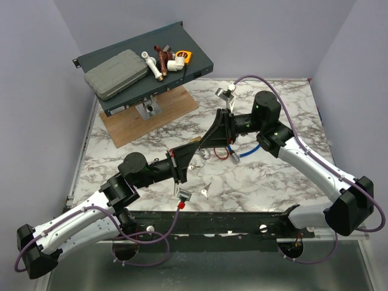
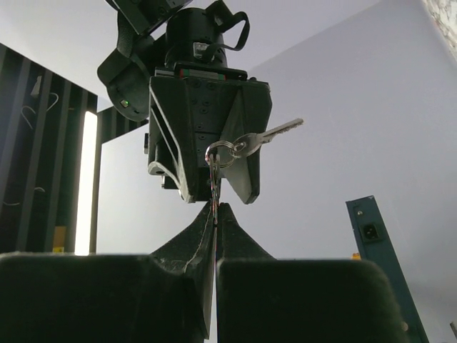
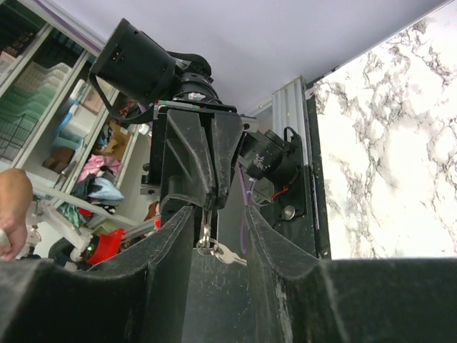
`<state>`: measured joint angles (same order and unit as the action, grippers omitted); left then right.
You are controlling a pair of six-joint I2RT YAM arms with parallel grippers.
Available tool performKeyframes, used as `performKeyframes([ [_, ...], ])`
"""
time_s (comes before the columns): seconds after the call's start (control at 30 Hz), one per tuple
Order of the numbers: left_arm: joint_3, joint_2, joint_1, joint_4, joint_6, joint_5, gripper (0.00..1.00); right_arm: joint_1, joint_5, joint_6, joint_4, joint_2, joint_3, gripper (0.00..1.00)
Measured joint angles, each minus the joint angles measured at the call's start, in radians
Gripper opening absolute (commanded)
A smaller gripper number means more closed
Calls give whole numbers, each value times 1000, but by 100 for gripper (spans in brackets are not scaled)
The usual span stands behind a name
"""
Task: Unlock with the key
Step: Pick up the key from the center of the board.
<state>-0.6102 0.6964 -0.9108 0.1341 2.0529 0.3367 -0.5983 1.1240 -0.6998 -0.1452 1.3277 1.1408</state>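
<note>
My left gripper (image 2: 216,207) is shut on the key, a thin silver piece seen edge-on between its fingers. A ring (image 2: 218,153) sits on the key just past the fingertips, and a second small silver key (image 2: 271,133) sticks out from it to the right. In the right wrist view the ring and its small key (image 3: 223,251) hang from the left gripper's tips (image 3: 208,202). They hang between the spread fingers of my right gripper (image 3: 218,211), which is open and touches nothing. In the top view the left gripper (image 1: 194,149) and the right gripper (image 1: 204,144) meet tip to tip above the marble table.
A loose key (image 1: 206,191) lies on the marble table (image 1: 273,182) near the front rail. Red and blue cables (image 1: 237,153) lie under the right arm. At the back left, a dark rack unit (image 1: 200,66) on a wooden board (image 1: 130,124) carries a grey case (image 1: 115,74) and pipe fittings (image 1: 162,60).
</note>
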Motion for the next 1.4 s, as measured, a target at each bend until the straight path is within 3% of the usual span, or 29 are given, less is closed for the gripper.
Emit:
performKeyframes([
  [0.4, 0, 27, 20, 21, 0, -3, 0, -8, 0, -51, -46, 8, -26, 31],
  [0.47, 0, 29, 22, 21, 0, -3, 0, -10, 0, -52, -45, 10, -32, 25],
  [0.57, 0, 31, 26, 22, 0, -3, 0, -10, 2, -53, -47, 15, -33, 2],
  [0.67, 0, 35, 27, 23, 0, -5, 0, -10, 3, -61, -49, 16, -33, 1],
  [0.83, 0, 37, 28, 30, 0, -6, 18, -10, 3, -71, -57, 17, -33, 1],
  [1.03, 0, 38, 29, 43, 0, -9, 52, -10, 2, -69, -64, 16, -33, 1],
  [1.4, -42, -5, 40, -9, -30, -71, 50, -10, -13, -14, -19, 16, -31, 1],
])
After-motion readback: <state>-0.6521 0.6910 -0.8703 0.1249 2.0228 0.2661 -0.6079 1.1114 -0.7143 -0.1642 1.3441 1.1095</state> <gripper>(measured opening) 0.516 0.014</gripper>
